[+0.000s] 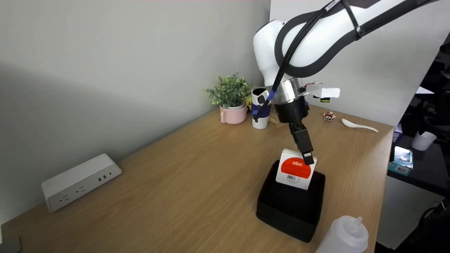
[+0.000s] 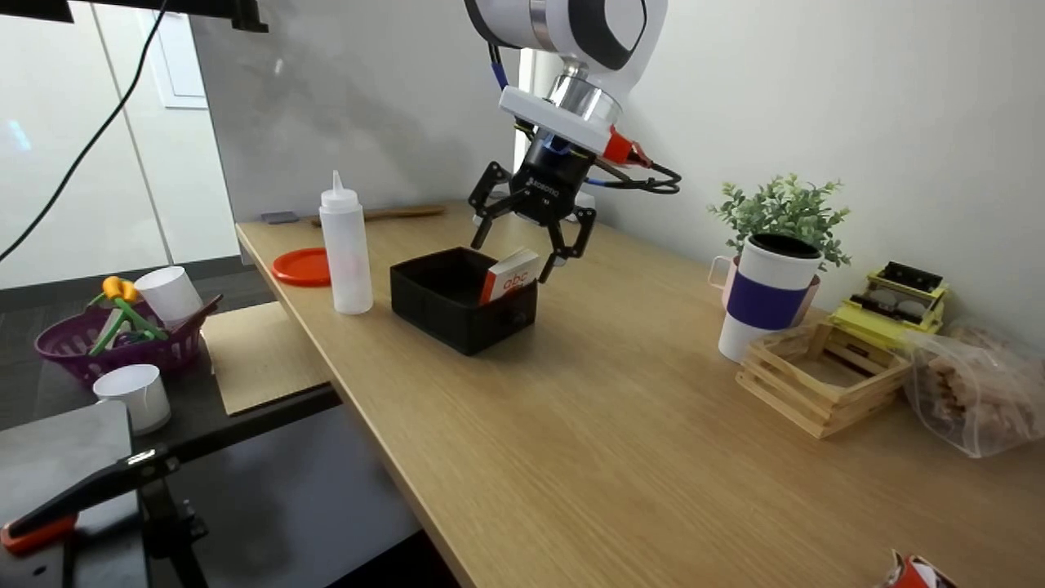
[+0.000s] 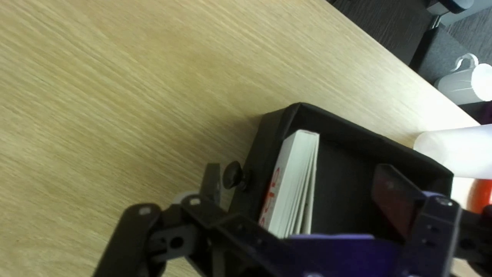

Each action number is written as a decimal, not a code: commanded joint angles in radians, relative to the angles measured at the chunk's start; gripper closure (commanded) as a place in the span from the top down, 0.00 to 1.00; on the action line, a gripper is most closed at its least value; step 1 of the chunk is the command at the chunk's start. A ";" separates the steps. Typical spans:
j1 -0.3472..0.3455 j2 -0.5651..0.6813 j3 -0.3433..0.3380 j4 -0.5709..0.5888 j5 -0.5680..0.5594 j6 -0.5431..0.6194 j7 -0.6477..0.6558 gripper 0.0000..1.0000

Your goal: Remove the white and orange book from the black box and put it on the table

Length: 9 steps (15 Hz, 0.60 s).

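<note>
The white and orange book (image 1: 296,169) stands tilted inside the black box (image 1: 286,223), leaning at one end wall with its upper part above the rim. Both also show in an exterior view, the book (image 2: 513,273) and the box (image 2: 433,314). The box sits on the wooden table (image 1: 175,193). My gripper (image 2: 510,260) is open above that end of the box. In the wrist view my gripper (image 3: 300,179) has one finger outside the end wall beside a black knob (image 3: 233,175) and the other over the box interior. The book (image 3: 294,188) lies between the fingers, apart from both.
A translucent squeeze bottle (image 2: 347,253) stands close beside the box, with a red plate (image 2: 302,268) behind it. A potted plant (image 1: 233,114), a white and dark-blue cup (image 1: 260,122) and a wooden crate (image 2: 816,384) stand along the wall. A power strip (image 1: 81,184) lies farther off.
</note>
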 commanded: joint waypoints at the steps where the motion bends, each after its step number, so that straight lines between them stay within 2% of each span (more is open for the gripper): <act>1: -0.006 0.050 0.016 0.069 -0.017 -0.020 -0.041 1.00; 9: -0.006 0.107 0.026 0.139 -0.023 -0.043 -0.071 1.00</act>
